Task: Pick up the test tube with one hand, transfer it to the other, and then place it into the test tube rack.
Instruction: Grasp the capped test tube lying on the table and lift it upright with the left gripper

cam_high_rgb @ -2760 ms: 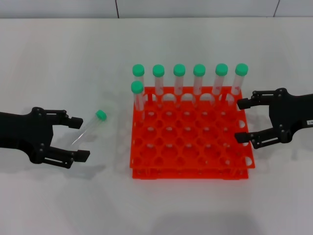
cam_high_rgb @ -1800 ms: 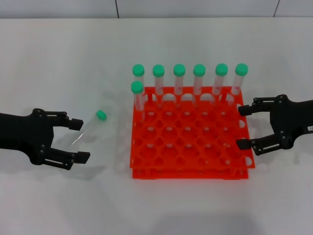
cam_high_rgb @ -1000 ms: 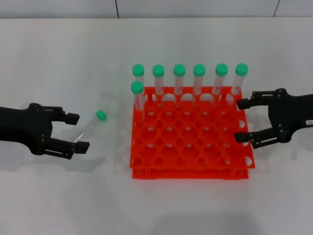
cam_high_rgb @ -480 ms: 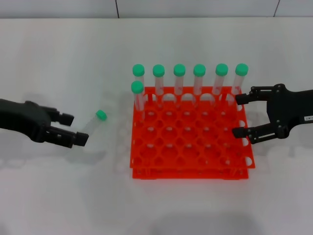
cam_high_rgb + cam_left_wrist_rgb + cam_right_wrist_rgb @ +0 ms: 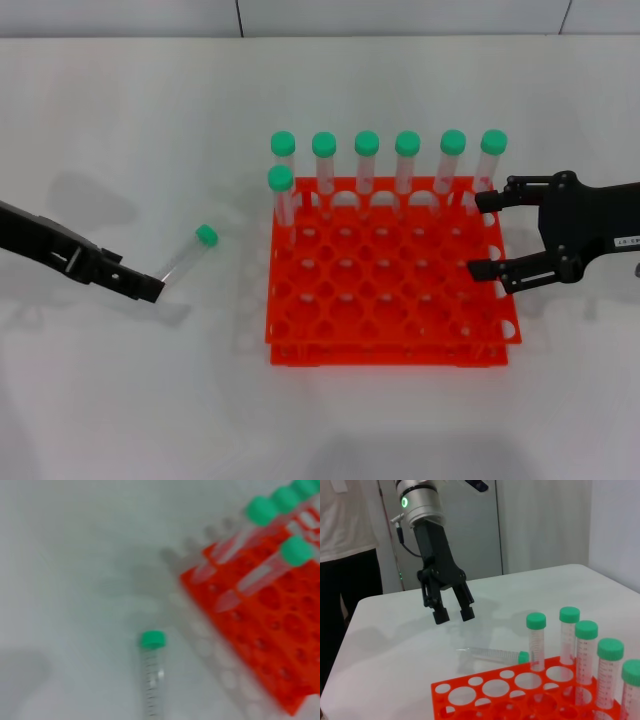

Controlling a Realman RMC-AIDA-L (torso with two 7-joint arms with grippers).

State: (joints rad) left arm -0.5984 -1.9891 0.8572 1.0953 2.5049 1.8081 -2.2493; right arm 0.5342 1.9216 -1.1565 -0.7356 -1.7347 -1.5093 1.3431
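Slim clear test tube (image 5: 183, 258) lies flat, round green cap; left gripper (image 5: 451, 614) hangs above, fingers fully spread; right gripper (image 5: 484, 234) spread wide over gridded orange rack (image 5: 390, 290)

Black left hand (image 5: 451, 613) on silver green-lit arm, white-labelled right hand (image 5: 492, 235)

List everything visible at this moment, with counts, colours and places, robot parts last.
test tube rack: one, orange-red, middle of the table.
racked tubes: seven, clear with green caps, upright; six along the rack's far row, one just nearer at its left end.
test tube: one, clear with green cap, lying on the table left of the rack.
table: one, white.
person: one, white top and dark trousers, standing beyond the table in the right wrist view.
left gripper: black, open, raised above the lying tube, not holding it.
right gripper: black, open, at the rack's right edge.
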